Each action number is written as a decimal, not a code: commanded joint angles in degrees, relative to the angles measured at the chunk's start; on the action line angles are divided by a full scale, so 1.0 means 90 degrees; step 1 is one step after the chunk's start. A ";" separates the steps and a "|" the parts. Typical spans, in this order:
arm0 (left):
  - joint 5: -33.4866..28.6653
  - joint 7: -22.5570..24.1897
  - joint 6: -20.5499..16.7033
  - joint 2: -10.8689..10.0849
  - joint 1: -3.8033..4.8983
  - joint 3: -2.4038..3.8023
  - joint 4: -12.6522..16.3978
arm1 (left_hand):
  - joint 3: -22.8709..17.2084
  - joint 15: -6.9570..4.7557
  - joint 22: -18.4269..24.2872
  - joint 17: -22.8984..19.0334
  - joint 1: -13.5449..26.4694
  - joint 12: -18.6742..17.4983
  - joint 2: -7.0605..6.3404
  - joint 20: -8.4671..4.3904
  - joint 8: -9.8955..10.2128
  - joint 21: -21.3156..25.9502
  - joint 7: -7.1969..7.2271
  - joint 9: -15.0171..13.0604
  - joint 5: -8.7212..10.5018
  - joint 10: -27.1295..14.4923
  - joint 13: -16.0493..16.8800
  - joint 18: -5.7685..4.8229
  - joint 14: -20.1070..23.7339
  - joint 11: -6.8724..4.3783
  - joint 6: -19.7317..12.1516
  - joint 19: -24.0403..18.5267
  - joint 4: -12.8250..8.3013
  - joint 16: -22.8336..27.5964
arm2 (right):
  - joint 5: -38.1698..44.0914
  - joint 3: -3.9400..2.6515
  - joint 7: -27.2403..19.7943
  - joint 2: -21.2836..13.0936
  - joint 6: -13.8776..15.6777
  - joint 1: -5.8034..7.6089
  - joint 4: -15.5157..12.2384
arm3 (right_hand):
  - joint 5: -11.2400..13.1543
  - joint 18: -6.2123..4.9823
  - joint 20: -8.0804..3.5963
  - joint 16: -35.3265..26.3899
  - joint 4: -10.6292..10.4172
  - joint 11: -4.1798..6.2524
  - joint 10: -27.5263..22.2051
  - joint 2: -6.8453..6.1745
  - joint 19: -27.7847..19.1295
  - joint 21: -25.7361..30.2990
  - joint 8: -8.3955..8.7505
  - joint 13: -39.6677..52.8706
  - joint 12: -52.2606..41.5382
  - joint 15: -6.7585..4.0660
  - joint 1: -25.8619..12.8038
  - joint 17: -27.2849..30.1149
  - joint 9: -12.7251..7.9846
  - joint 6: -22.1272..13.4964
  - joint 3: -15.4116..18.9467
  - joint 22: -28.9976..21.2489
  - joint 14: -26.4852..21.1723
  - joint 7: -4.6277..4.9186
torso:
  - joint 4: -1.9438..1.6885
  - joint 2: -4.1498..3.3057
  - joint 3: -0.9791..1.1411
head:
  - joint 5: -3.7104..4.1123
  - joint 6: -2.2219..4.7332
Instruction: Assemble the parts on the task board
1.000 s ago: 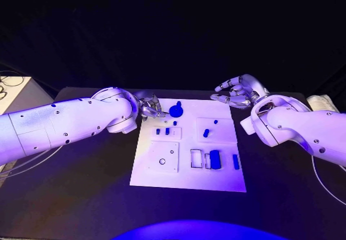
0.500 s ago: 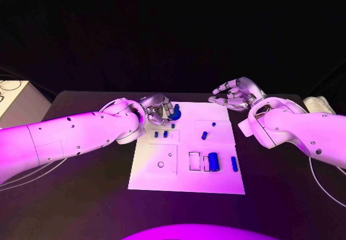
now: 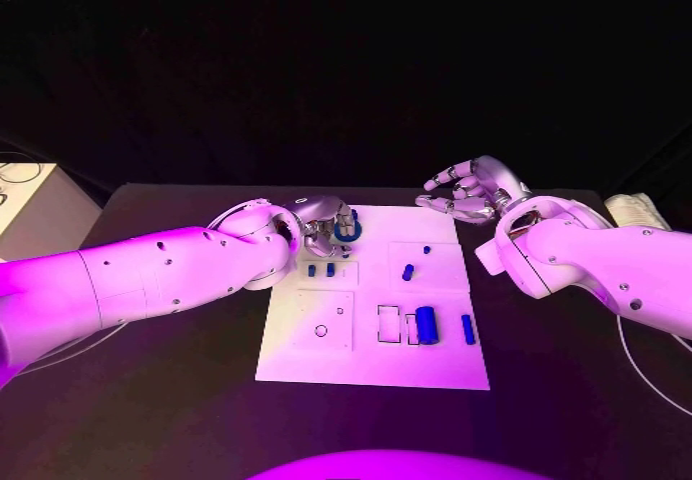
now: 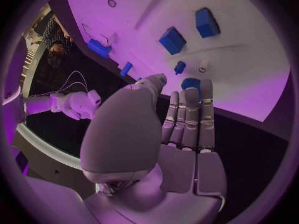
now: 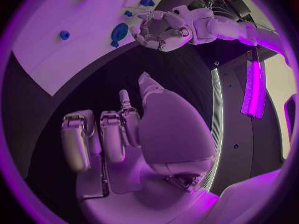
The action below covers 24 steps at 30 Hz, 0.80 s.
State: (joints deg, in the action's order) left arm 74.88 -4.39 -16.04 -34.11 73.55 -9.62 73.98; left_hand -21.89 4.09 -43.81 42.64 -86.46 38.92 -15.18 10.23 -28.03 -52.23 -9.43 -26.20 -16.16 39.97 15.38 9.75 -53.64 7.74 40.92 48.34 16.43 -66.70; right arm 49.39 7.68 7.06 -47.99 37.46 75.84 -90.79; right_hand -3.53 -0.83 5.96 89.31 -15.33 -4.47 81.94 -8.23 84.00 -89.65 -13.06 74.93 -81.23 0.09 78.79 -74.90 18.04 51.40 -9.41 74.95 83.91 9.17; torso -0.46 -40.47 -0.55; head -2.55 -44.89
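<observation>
Left hand (image 3: 326,224) at task board (image 3: 372,365) eleven o'clock corner, fingers spread around blue round part (image 3: 349,228), right hand (image 3: 472,190) at one o'clock, fingers curled, empty.

My left hand (image 3: 325,222) sits over the far left corner of the task board (image 3: 372,365), its fingertips (image 4: 206,84) just beside the round part (image 4: 190,83) lying there. Beyond those fingertips, nearer my body, two small parts (image 3: 320,269) stand side by side on the board. My right hand (image 3: 470,192) hangs off the board's far right corner, over the table (image 3: 173,400).
</observation>
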 commanded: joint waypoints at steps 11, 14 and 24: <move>0.0349 -0.0189 0.0879 0.0107 -0.0004 0.0002 -0.0069 | 0.0199 0.0023 -0.0149 -0.0242 -0.0064 -0.0163 0.0064 0.0010 0.0143 -0.0188 -0.0053 0.0316 0.0015 0.0328 -0.0295 0.0079 -0.0112 0.0018 0.0212 0.0071 0.0000 -0.0425 | 0.0024 -0.0001 -0.0074 0.0008 -0.0085 -0.0003 -0.0008 | -0.0011 0.0075 0.0020 -0.0021 -0.0025 0.0004 -0.0036 0.0005 0.0635 0.0022 -0.0021 0.0766 0.0042 0.0013 -0.0041 -0.1490 -0.0005 -0.0034 -0.0001 0.1630 0.0624 -0.0001 | -0.0005 0.0001 -0.0002 | 0.0015 -0.0022; 0.0351 -0.0205 0.0893 0.0124 -0.0004 0.0003 -0.0084 | 0.0195 0.0023 -0.0170 -0.0276 -0.0066 -0.0183 0.0071 0.0011 0.0158 -0.0211 -0.0052 0.0353 0.0013 0.0390 -0.0329 0.0080 -0.0116 0.0016 0.0251 0.0072 0.0002 -0.0473 | 0.0024 -0.0001 -0.0074 0.0008 -0.0084 -0.0003 -0.0010 | -0.0011 0.0075 0.0020 -0.0021 -0.0025 0.0004 -0.0036 0.0005 0.0635 0.0022 -0.0021 0.0766 0.0042 0.0013 -0.0041 -0.1490 -0.0005 -0.0034 -0.0001 0.1630 0.0624 -0.0001 | -0.0006 0.0000 -0.0001 | 0.0016 -0.0020; 0.0352 -0.0273 0.0791 0.0166 -0.0004 0.0004 -0.0199 | -0.0137 -0.0014 -0.0311 -0.0502 -0.0236 -0.0449 0.0126 -0.0025 0.0270 -0.0374 -0.0063 0.0574 0.0008 0.0708 -0.0585 0.0086 -0.0146 -0.0019 0.0521 0.0072 -0.0025 -0.0711 | 0.0024 -0.0001 -0.0074 0.0006 -0.0082 -0.0003 -0.0013 | -0.0011 0.0075 0.0020 -0.0021 -0.0025 0.0004 -0.0036 0.0005 0.0635 0.0022 -0.0021 0.0766 0.0042 0.0013 -0.0041 -0.1490 -0.0005 -0.0034 -0.0001 0.1630 0.0624 -0.0001 | -0.0002 0.0003 0.0002 | 0.0022 -0.0016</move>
State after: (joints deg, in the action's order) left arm 77.59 -6.41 -9.47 -32.79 73.52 -9.61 72.25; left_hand -22.96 3.95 -46.57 38.19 -88.01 35.11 -14.09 10.24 -25.80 -55.31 -10.00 -21.11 -16.16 45.91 10.22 9.75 -54.62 7.58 45.39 48.75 16.20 -72.78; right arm 49.38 7.68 7.06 -47.94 37.41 75.84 -90.81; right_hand -3.53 -0.83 5.96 89.31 -15.33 -4.48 81.95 -8.23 84.00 -89.65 -13.06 74.92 -81.23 0.09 78.80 -74.90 18.04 51.40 -9.42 74.92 83.91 9.17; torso -0.49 -40.45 -0.55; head -2.38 -45.02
